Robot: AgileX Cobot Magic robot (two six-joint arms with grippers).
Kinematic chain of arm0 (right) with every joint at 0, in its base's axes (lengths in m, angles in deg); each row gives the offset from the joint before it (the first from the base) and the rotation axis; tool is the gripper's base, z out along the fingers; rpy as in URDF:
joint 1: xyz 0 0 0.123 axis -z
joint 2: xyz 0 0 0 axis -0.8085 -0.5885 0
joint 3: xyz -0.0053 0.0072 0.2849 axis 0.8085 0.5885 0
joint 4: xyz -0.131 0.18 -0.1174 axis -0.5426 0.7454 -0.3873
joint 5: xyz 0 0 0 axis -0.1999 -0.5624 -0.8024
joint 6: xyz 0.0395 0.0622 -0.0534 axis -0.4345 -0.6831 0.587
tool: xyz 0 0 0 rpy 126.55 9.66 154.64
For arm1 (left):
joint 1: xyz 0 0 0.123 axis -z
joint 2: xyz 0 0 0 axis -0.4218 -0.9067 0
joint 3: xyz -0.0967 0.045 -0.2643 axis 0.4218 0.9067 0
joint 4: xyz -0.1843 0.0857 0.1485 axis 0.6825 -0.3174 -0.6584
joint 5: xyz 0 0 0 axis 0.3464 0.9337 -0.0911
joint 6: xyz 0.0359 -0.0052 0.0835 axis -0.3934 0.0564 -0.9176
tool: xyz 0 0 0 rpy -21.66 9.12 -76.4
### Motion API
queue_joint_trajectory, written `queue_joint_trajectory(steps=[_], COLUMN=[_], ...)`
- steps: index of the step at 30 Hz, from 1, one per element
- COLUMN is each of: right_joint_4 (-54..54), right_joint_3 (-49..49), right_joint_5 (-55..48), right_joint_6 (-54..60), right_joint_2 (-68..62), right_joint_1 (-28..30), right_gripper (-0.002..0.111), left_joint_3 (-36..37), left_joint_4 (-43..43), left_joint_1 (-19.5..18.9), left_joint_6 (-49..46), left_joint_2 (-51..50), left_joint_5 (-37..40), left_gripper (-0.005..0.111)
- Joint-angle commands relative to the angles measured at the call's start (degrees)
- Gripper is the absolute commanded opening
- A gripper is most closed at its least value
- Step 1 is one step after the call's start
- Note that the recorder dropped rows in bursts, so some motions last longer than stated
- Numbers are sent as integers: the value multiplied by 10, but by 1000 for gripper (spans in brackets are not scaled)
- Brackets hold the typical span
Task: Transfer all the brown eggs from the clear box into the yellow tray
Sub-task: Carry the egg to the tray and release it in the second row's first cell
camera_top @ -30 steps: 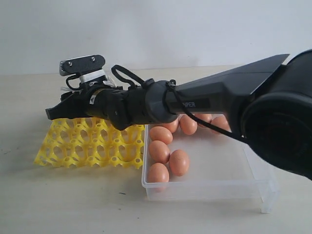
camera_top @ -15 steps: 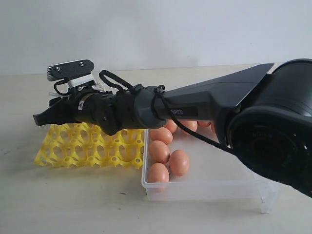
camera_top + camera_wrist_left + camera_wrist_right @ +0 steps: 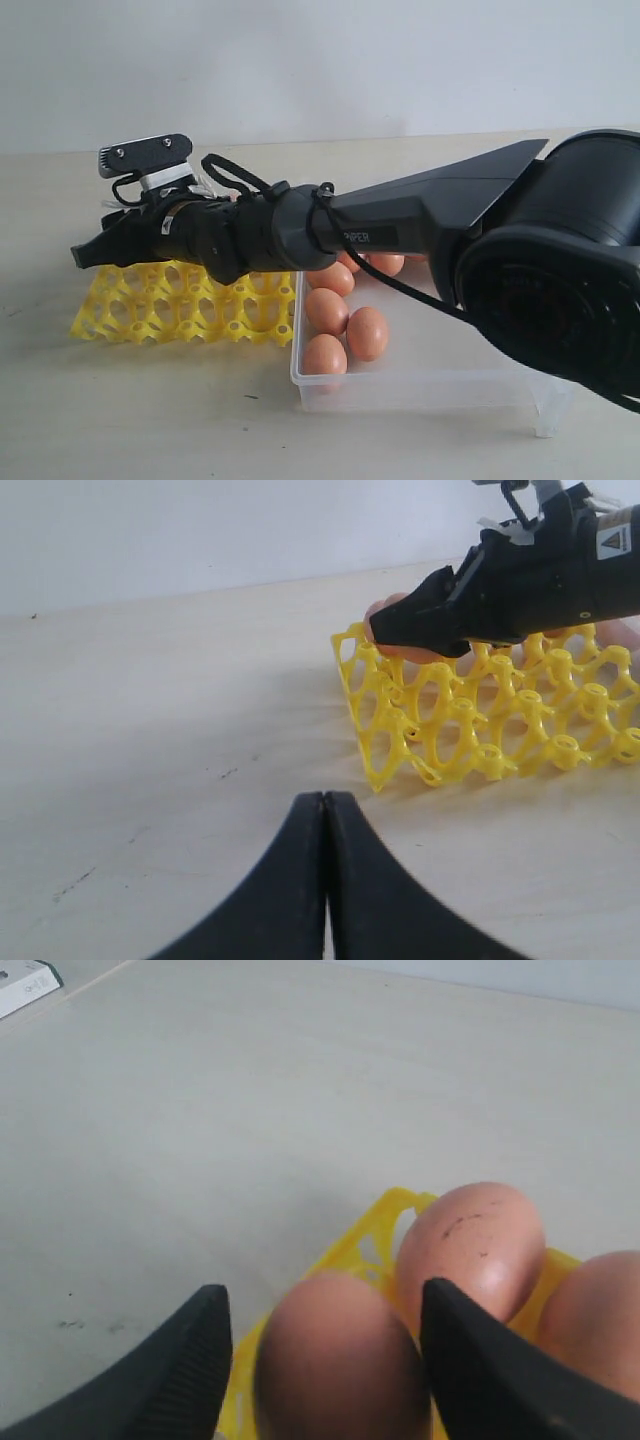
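Note:
The yellow tray [image 3: 180, 310] lies on the table left of the clear box [image 3: 420, 385]. Several brown eggs [image 3: 327, 310] remain in the box. My right gripper [image 3: 85, 255] reaches across over the tray's far left corner. In the right wrist view its fingers [image 3: 325, 1288] stand open around a brown egg [image 3: 340, 1360] over a tray cell, with a visible gap on one side. Two more eggs [image 3: 475, 1240] sit in the tray [image 3: 385, 1210] beside it. My left gripper [image 3: 325, 798] is shut and empty, well above the bare table short of the tray [image 3: 450, 730].
The right arm [image 3: 420, 215] spans the box and tray, hiding the tray's rear rows and the box's back. A white object [image 3: 25, 985] lies at the far table edge. Bare table lies left of and in front of the tray.
The right arm has moved left along the tray's far side, then dipped slightly lower over it. The left gripper has stayed shut and still.

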Motion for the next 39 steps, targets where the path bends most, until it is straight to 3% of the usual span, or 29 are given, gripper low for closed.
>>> queue_joint_trajectory(steps=[1,8,14,16,18,19,23,27,34,39], right_joint_4=[-5,-5,-3,0,9,17,41,7,-17,-17], right_joint_3=[-6,-8,-8,-8,-8,-8,-2,23,132,267], right_joint_5=[3,-2,-86,-159,-277,-339,-570,-683,-706,-595], right_joint_6=[0,0,0,4,22,47,160,150,109,71], right_joint_2=[3,8,64,99,144,165,245,309,452,547], right_joint_1=[0,0,0,0,0,0,0,7,28,55], right_gripper=[65,64,60,43,10,1,0,2,21,31], left_joint_3=[-2,-2,-2,-2,-2,-2,-2,-2,-2,-2], left_joint_4=[-1,-1,-1,-1,-1,-1,-1,-1,-1,-1], left_joint_1=[2,2,2,2,2,2,2,2,2,2], left_joint_6=[0,0,0,0,0,0,0,0,0,0], left_joint_2=[3,3,3,3,3,3,3,3,3,3], left_joint_5=[-4,-4,-4,-4,-4,-4,-4,-4,-4,-4], left_gripper=[0,0,0,0,0,0,0,0,0,0])
